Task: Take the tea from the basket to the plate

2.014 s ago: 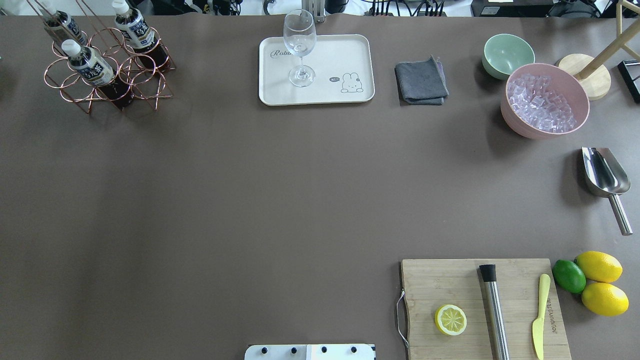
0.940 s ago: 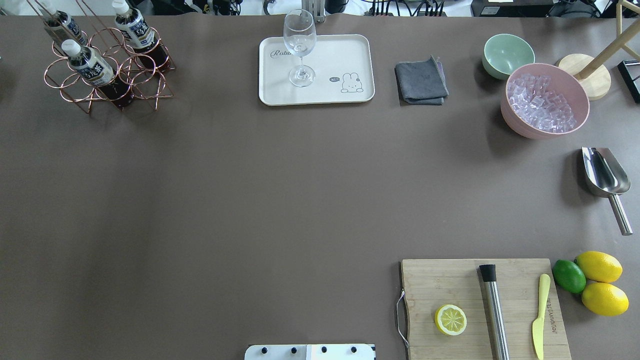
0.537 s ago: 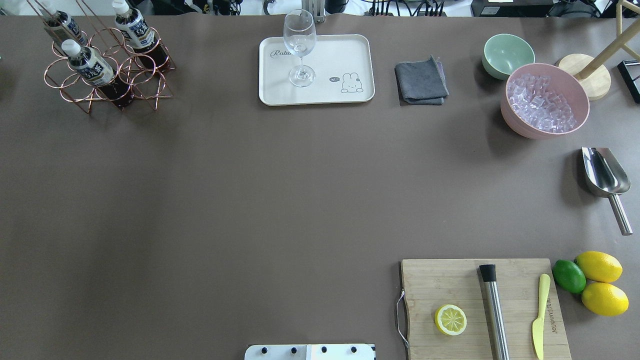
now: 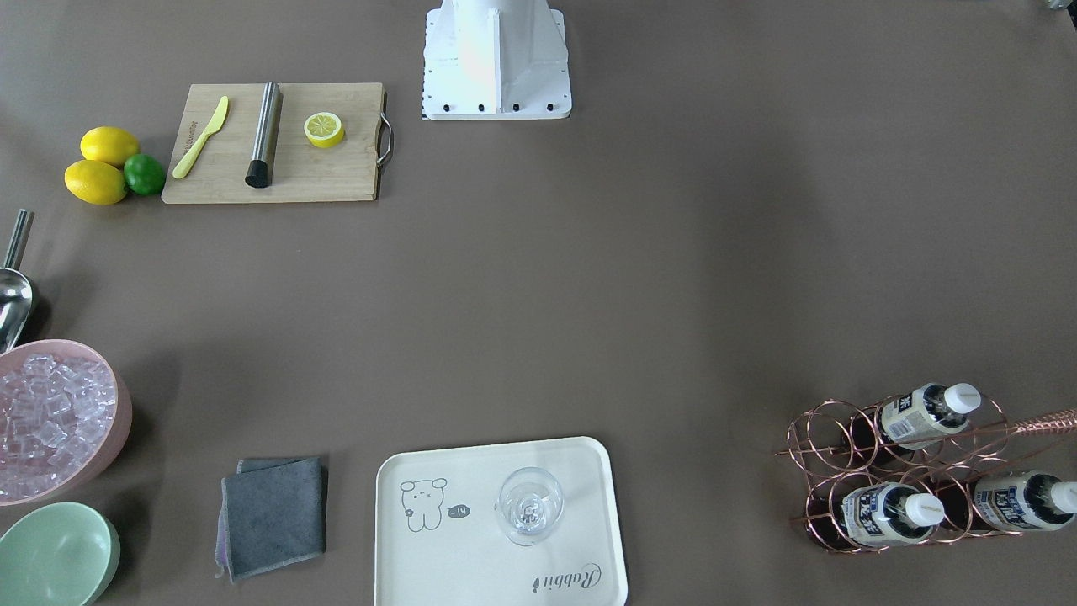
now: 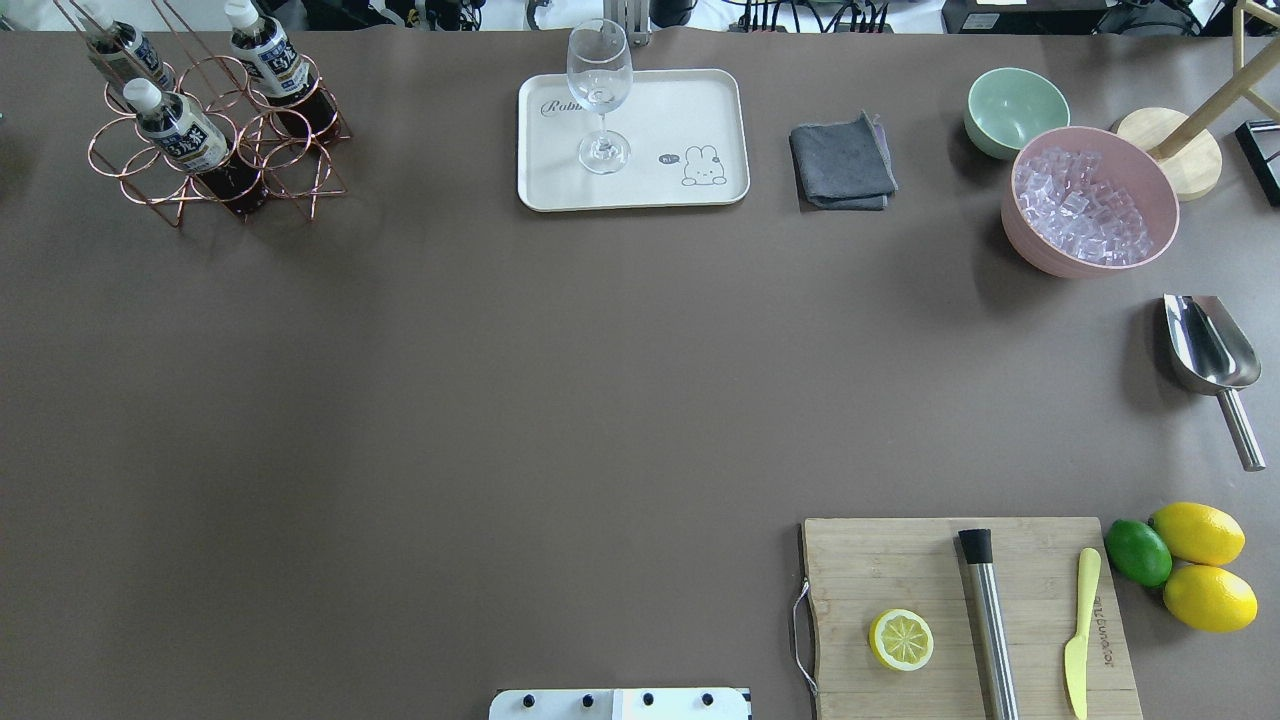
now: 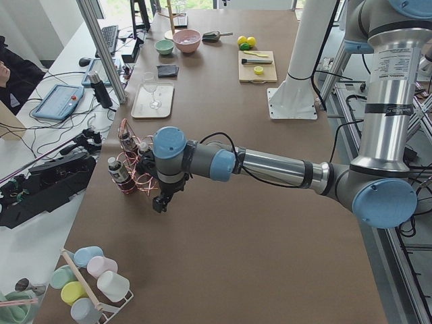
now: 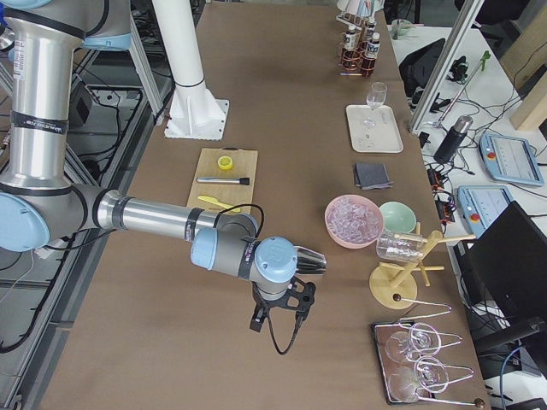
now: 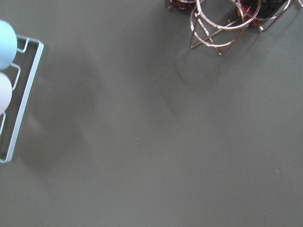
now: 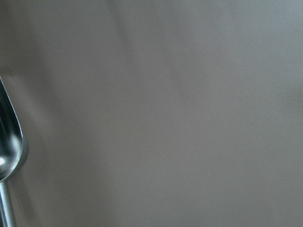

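Observation:
Three tea bottles stand in the copper wire basket at the table's far left corner; they also show in the front view. The cream plate lies at the far middle with a wine glass on it. My left gripper shows only in the exterior left view, hanging above the table beside the basket; it is open. My right gripper shows only in the exterior right view, over the table's right end; it is open.
A grey cloth, a mint bowl and a pink bowl of ice stand right of the plate. A metal scoop, a cutting board with a lemon half, and lemons lie on the right. A cup rack lies near the left gripper.

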`<state>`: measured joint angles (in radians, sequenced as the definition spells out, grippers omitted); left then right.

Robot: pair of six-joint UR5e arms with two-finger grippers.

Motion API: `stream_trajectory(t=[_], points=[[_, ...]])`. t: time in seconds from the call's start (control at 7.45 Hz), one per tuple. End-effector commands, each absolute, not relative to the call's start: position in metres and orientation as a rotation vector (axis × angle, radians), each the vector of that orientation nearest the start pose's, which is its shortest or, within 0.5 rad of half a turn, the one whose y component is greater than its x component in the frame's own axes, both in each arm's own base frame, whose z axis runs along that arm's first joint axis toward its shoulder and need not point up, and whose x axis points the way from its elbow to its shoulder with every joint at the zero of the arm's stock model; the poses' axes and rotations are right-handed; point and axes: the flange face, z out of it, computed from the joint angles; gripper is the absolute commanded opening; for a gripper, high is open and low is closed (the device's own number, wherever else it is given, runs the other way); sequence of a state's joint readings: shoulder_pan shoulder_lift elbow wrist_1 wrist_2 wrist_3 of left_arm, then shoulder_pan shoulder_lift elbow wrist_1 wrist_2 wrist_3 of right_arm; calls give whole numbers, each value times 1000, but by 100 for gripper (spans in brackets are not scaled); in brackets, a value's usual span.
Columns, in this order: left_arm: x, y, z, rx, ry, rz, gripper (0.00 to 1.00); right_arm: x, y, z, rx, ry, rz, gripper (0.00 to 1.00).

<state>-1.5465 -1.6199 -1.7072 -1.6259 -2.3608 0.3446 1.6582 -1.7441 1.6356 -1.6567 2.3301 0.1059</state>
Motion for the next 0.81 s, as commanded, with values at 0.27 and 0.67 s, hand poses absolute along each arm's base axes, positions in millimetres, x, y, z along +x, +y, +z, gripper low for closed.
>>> stream_trajectory(t=[0.27,0.67], points=[[-30,-620,424,682,621,873,98,99,-392,720,-205,-757,262,100],[6,-698,362,805,507,1184,98,99,-391,720,-206,-757,262,100]])
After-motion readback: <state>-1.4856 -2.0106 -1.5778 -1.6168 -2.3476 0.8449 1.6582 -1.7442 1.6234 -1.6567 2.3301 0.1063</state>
